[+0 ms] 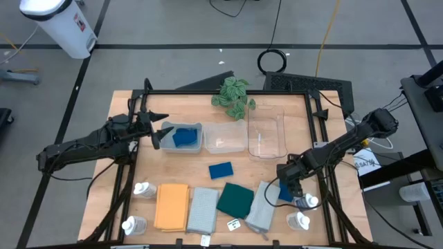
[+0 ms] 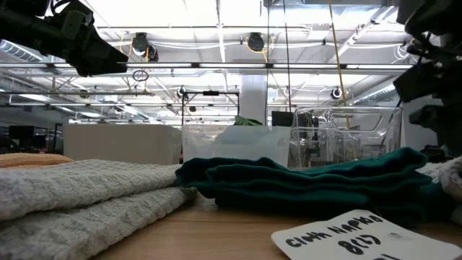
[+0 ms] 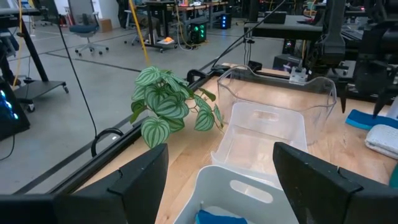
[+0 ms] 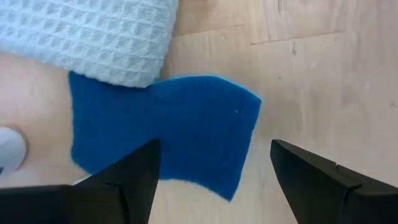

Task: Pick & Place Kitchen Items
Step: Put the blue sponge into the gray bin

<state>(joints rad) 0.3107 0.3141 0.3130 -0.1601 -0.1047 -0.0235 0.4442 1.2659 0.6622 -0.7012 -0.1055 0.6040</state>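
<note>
The right end effector (image 1: 289, 185) is hovering with its fingers spread over a blue sponge (image 4: 163, 130) that is lying flat on the bench (image 1: 235, 166), one corner tucked under the pale grey-blue cloth (image 4: 93, 34). Seen from above, the sponge's long axis is running toward the clear bin (image 1: 266, 135). The left end effector (image 1: 158, 131), fingers spread, is hanging beside the white bin (image 1: 181, 138), in which another blue sponge (image 1: 184, 137) is sitting.

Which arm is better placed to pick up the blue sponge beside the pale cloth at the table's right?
Right. The right hand hangs open directly over that sponge, one finger above it, the other just past its end. The left hand is open at the leftmost bin.
</note>
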